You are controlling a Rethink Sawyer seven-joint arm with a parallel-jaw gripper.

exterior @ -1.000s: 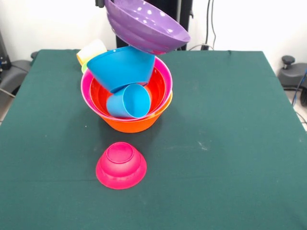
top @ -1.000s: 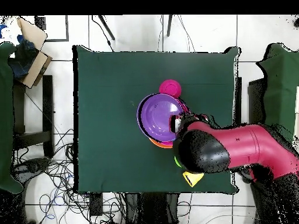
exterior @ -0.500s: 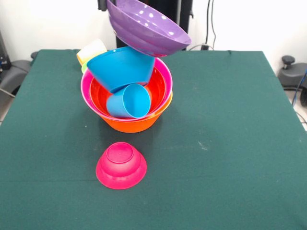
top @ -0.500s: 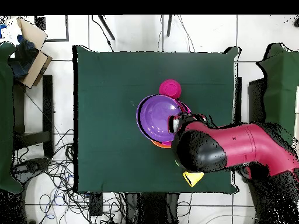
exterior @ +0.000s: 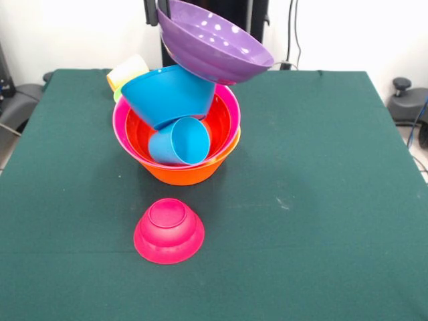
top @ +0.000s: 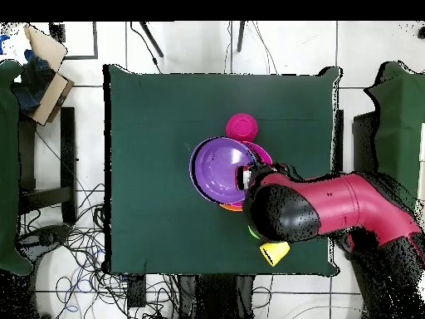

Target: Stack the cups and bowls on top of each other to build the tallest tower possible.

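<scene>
Grasps the purple bowl (exterior: 214, 50) by its left rim with the pincer (exterior: 154, 10), clenched at the very top of the front view and partly hidden under the arm from overhead. Holds it aloft, tilted with the open side facing up and to the right, just above the tower (exterior: 177, 127), probably to clear the pile before setting it on top. Directly beneath, a blue bowl (exterior: 170, 93) perched askew on a blue cup (exterior: 179, 142) lying on its side, mouth forward. An uneven seat, so likely to tip whatever lands on it. Around those, a red bowl (exterior: 221, 124) nested in a pink bowl (exterior: 231, 100), nested in an orange bowl (exterior: 184, 174), on the worktop (exterior: 321, 200) left of centre. Behind the pile, a yellow cup (exterior: 127, 70). In front, apart, a magenta bowl (exterior: 168, 231) upside down, not yet stacked.
</scene>
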